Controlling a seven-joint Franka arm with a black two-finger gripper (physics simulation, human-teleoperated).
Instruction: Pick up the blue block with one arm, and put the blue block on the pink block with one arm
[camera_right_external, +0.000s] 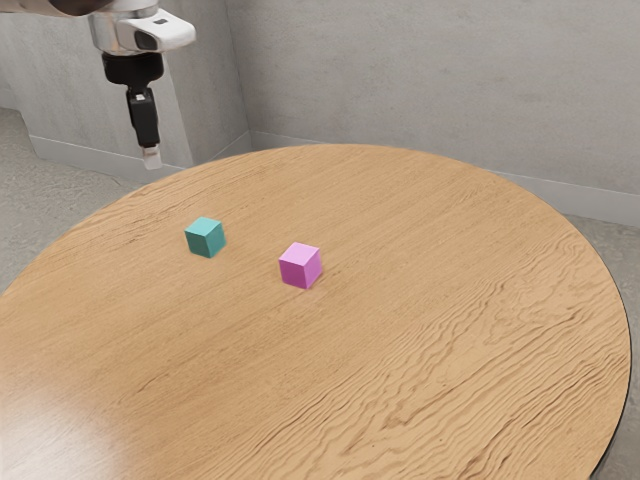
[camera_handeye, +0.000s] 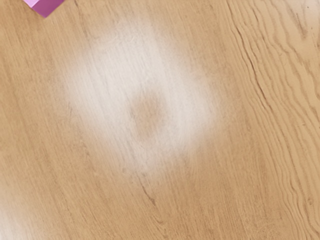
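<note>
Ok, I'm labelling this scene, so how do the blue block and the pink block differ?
Colour: the blue block is teal-blue, the pink block is pink-violet. Place: the blue block lies further to the exterior view's left, nearer the tool; the pink block lies further right. Shared: both are like-sized cubes resting apart on the wooden table, neither held.

The place is a bare robotics test room, not a lived-in one. A round wooden table (camera_right_external: 470, 340) with bold grain stands before plain grey concrete-like walls (camera_right_external: 430, 70), a pale skirting board (camera_right_external: 590, 198) and a speckled grey floor (camera_right_external: 40, 195). A robot arm (camera_right_external: 135, 35) hangs over the table, which carries a teal block (camera_right_external: 205, 237) and a pink block (camera_right_external: 300, 265).
</note>
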